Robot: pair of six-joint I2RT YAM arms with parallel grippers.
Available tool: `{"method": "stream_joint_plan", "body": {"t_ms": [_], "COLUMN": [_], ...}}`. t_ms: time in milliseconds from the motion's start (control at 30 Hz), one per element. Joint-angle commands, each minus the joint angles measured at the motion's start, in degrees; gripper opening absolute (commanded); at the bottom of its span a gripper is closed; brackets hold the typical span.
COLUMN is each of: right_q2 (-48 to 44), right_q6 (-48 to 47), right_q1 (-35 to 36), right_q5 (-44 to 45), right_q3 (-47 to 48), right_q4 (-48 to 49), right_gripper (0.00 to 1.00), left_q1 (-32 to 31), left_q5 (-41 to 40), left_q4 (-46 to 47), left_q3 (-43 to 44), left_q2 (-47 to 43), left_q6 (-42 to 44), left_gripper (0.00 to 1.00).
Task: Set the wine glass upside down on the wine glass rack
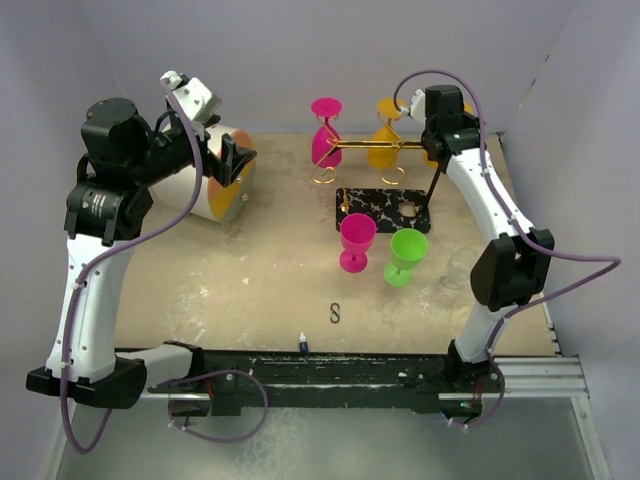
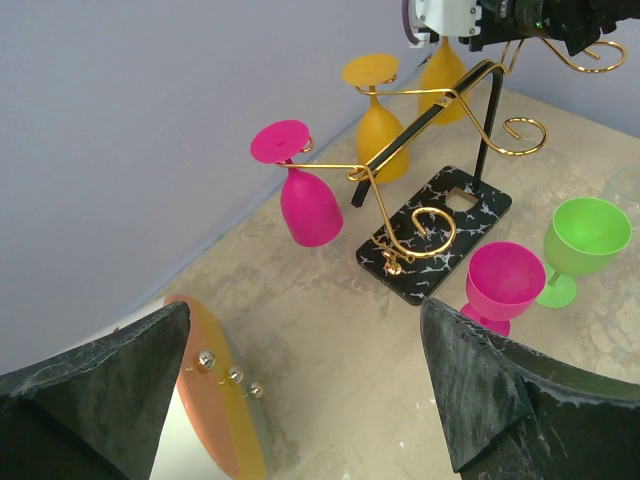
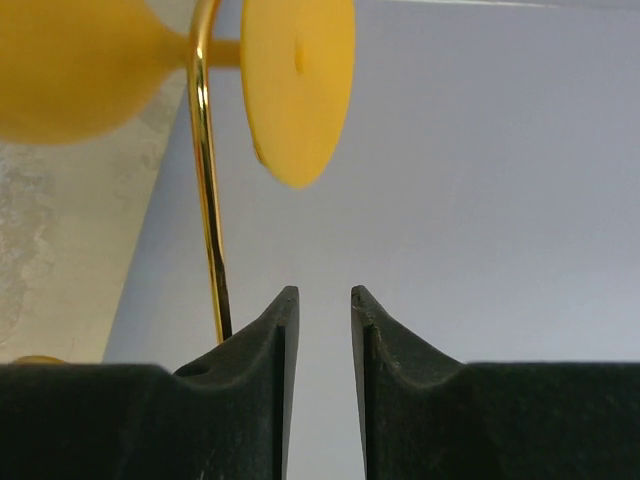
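The orange wine glass hangs upside down on the wine glass rack. Just beside it the right gripper is narrowly parted and empty; the left gripper gapes wide, well off the rack

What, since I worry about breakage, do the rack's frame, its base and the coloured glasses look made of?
Rack frame: black post and crossbar, with hooks of thin metal wire, polished gold, with bright glints. Base: black slab with white veining, marble or a printed imitation. Standing pink glass, green glass and hung orange glass: opaque, evenly coloured, so probably plastic.
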Motion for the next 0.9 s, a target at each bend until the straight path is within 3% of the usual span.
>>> {"method": "stream_joint_plan", "body": {"t_ms": [0, 400, 633, 867], "right_q2": [-4.13, -13.41, -21.86, -32.14], "right_q6": [1.7, 5.42, 14.0, 22.32], "right_q1": [-0.82, -2.51, -4.85, -11.72], "right_q5": [1.9, 0.71, -9.06, -17.21], "right_q3": [-1.41, -7.66, -8.31, -14.58], "right_q4": [0.72, -1.24, -7.29, -8.76], "right_gripper": [0.31, 0.43, 0.51, 0.54], "left_q1": [0.41, 0.54, 0.52, 0.5], "left_q5": [0.69, 0.26, -0.63, -2.47], "left_q4": [2.01, 1.98, 2.31, 3.95], "left_q3": [1.11, 0.54, -0.72, -3.42], "left_q2": [-0.54, -0.51, -0.47, 0.35], "left_q6": [-0.68, -0.12, -0.22, -0.79], "left_gripper": [0.99, 0.99, 0.99, 0.99]}}
